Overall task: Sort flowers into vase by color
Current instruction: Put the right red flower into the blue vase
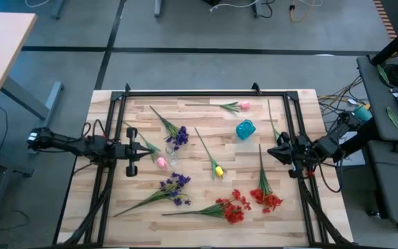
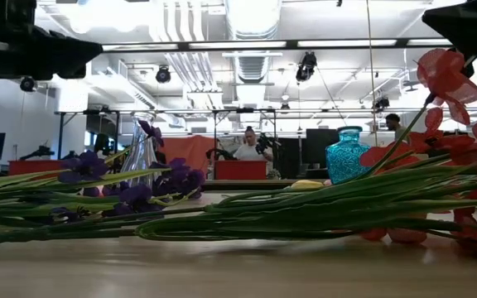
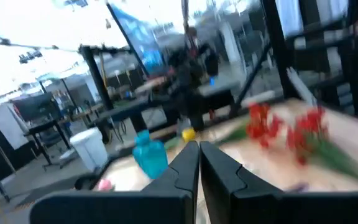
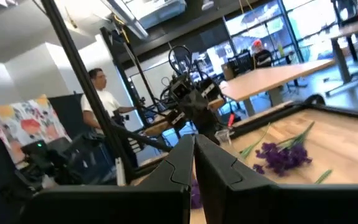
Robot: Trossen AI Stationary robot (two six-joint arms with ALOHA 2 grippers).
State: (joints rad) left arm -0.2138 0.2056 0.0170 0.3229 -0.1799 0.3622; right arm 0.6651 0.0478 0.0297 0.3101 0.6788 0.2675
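High view: we are seeing the flowers point(image 1: 206, 176) lying scattered across the table point(image 1: 296, 207), purple sprays point(image 1: 175, 187), red sprays point(image 1: 251, 202), pink and yellow buds, near a blue vase point(image 1: 245, 128). We are holding the left gripper point(image 1: 144, 149) and the right gripper point(image 1: 271, 152) clenched and empty at opposite table edges. We are reading no writing anywhere
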